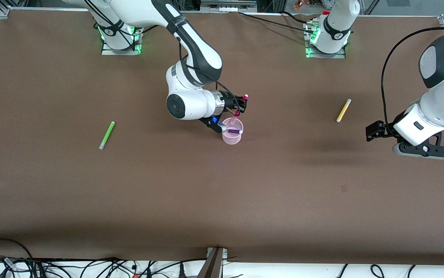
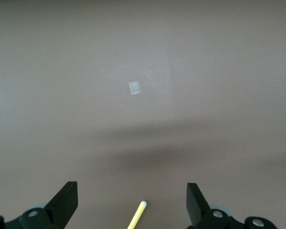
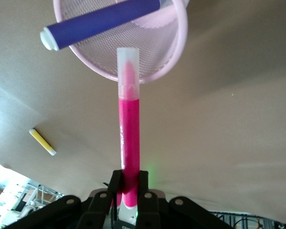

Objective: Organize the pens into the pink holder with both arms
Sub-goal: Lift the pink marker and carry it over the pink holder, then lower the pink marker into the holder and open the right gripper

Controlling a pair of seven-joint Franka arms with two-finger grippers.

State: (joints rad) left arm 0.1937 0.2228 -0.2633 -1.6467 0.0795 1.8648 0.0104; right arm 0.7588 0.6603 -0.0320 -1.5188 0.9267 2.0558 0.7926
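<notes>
The right gripper (image 1: 241,105) hangs just above the pink holder (image 1: 232,131), at the holder's 1 o'clock edge in the front view, with its jaws clamped on the magenta pen (image 1: 238,110). In the right wrist view the pen (image 3: 128,129) sticks straight out from the jaws and its clear pale cap overlaps the holder's rim (image 3: 178,45), pointing at the cup's mouth. The purple pen (image 1: 235,131) already lies slanted across the holder, one end poking over the rim.

The holder stands near the middle of the brown bench (image 1: 222,193). The green pen (image 1: 107,135) lies flat well away at the holder's 9 o'clock, toward the right arm's end. The yellow pen (image 1: 343,110) lies flat at about the holder's 2 o'clock, toward the left arm's end.

The left gripper (image 1: 369,131) waits in the air over bare bench, at roughly the yellow pen's 4 o'clock. Its jaws stand wide apart with nothing between them, and in its wrist view the pale tip of the yellow pen (image 2: 136,215) shows between the 2 fingers (image 2: 66,200). A small pale square mark (image 2: 134,88) sits on the bench surface there.
</notes>
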